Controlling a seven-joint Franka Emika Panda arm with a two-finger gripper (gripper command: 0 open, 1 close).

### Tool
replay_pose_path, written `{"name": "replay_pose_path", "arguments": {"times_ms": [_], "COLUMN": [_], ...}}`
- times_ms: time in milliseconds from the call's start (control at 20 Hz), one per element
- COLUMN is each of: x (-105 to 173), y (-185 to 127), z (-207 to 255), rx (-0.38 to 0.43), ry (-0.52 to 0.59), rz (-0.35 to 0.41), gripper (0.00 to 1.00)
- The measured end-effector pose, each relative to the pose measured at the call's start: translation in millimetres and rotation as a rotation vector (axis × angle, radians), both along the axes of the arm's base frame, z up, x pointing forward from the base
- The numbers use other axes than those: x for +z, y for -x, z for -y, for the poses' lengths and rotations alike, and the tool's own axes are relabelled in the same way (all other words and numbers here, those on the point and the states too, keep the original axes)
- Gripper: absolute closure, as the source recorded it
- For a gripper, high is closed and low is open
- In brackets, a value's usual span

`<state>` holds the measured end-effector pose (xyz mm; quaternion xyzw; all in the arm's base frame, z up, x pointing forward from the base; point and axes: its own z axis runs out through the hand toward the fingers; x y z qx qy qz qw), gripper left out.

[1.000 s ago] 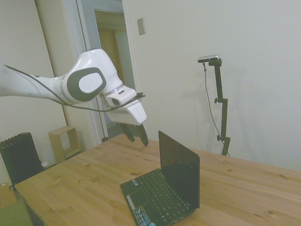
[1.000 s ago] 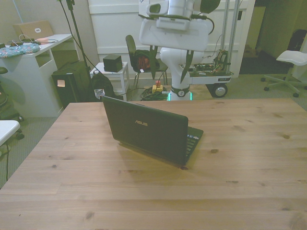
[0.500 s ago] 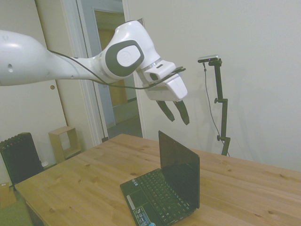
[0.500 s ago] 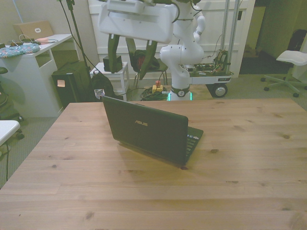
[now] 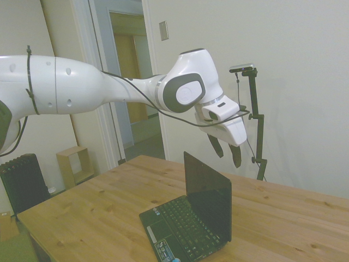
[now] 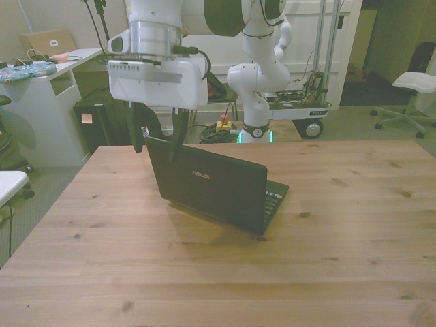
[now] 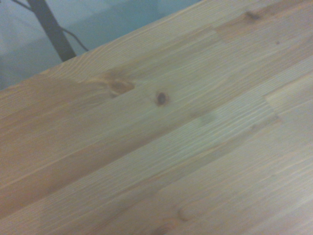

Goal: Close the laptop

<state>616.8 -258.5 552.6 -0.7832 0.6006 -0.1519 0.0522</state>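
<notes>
— Laptop [image 5: 192, 218] open, mid table [image 6: 340, 272]?
— Yes. Gripper [image 6: 156, 139] spread wide, hanging by lid's top corner; side view shows keyboard best, front view lid's back, wrist view bare planks and a stand past the table edge.

gripper [image 5: 227, 153] parted, pointing down

i work in what looks like a robotics lab set up in an ordinary room. my base [image 6: 255, 129] stands behind a wooden bench [image 6: 327, 204], next to a wheeled cart [image 6: 300, 109] carrying exposed electronics and cables. a white desk [image 6: 48, 88] with clutter sits at the front view's left, a white office chair [image 6: 412, 85] at its right, and a black box [image 6: 102, 126] is on the floor. the side view shows plain walls, an open doorway [image 5: 128, 82], a dark radiator [image 5: 24, 183] and a small wooden cube shelf [image 5: 73, 164].
</notes>
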Motion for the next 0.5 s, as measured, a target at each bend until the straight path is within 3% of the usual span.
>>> {"name": "replay_pose_path", "arguments": {"times_ms": [50, 300, 500], "x": [-7, -45, -54], "y": [-4, -15, -16], "z": [-3, -26, -33], "rx": [0.003, 0.034, 0.042], "ry": [-0.017, -0.058, -0.067], "rz": [-0.002, -0.05, -0.062], "gripper": [1.0, 1.0, 1.0]}}
